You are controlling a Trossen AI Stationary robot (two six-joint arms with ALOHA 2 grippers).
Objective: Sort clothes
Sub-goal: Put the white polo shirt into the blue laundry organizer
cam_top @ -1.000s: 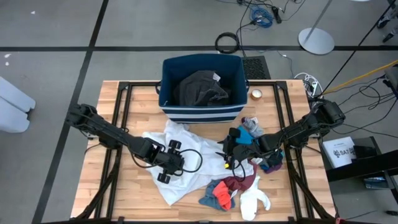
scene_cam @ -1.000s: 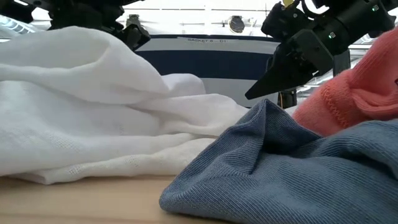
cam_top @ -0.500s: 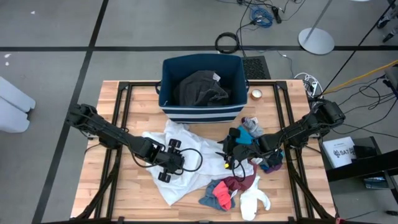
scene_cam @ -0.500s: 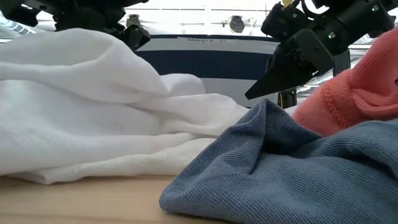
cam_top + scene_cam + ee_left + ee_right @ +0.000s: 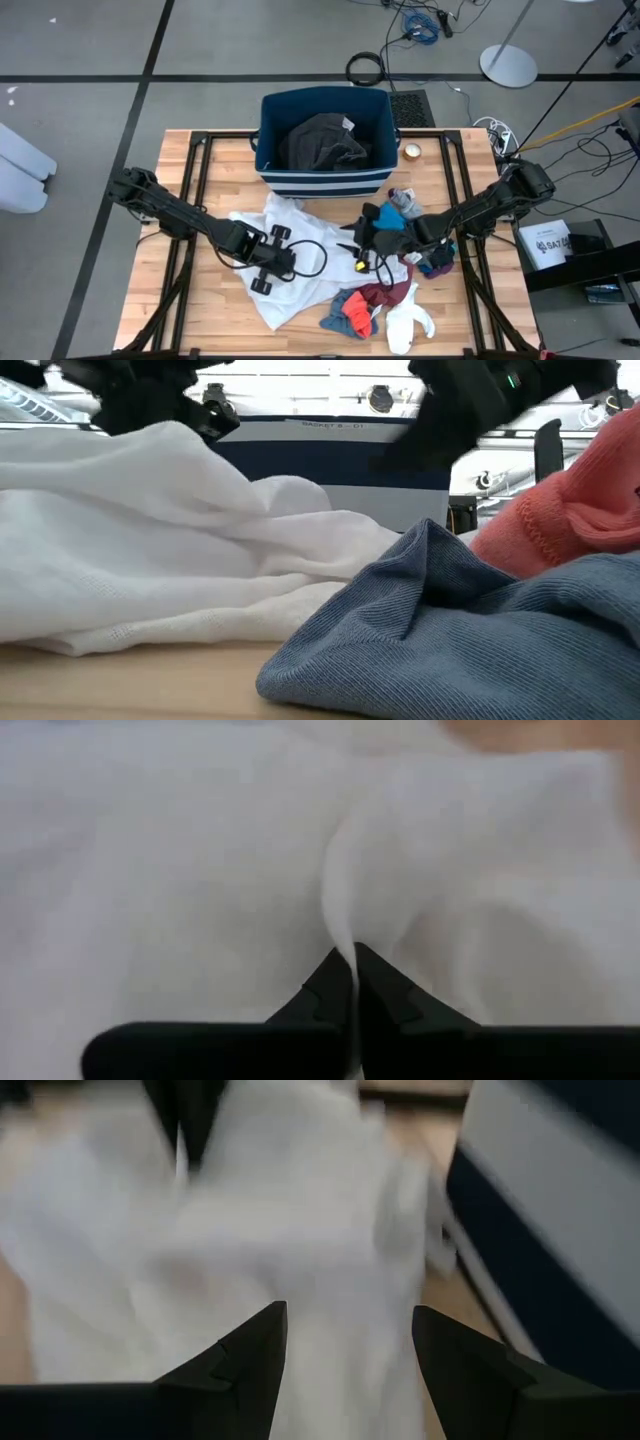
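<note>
Pinching: a raised fold of the white garment (image 5: 200, 870) is seen clamped between the closed fingers of the left hand (image 5: 352, 982) in the left wrist view; the cloth runs up from the fingertips as a narrow ridge.
Garment position: the white garment (image 5: 290, 250) is spread on the bench (image 5: 220, 330) just in front of the navy striped bin (image 5: 322, 180), with its long axis judged to run from left to right across the bench.
Key relation: the bin lies beyond the left hand (image 5: 268, 262), up and slightly to its right in the high view; a dark grey garment (image 5: 322, 142) is already lying inside it. Any carry to the bin is judged to go over the near wall.
Nearer arm: the left hand is on the garment; the right hand (image 5: 350, 245) is held over the garment's right part.
Right hand state: fingers are spread partway with nothing between them, pointed at the white cloth (image 5: 250, 1230) in the right wrist view.
Left arm pose: reached low across the bench from the left side, wrist down at the cloth.
Right arm pose: stretched in from the right, passing over small mixed pieces (image 5: 420, 262).
Other clothes: a blue-grey piece (image 5: 450, 630) and a coral-red piece (image 5: 570, 510) lie at the near edge; a white sock (image 5: 408, 320) lies beside them.
Risk (judged): a single-fold grip may let the large garment trail.
</note>
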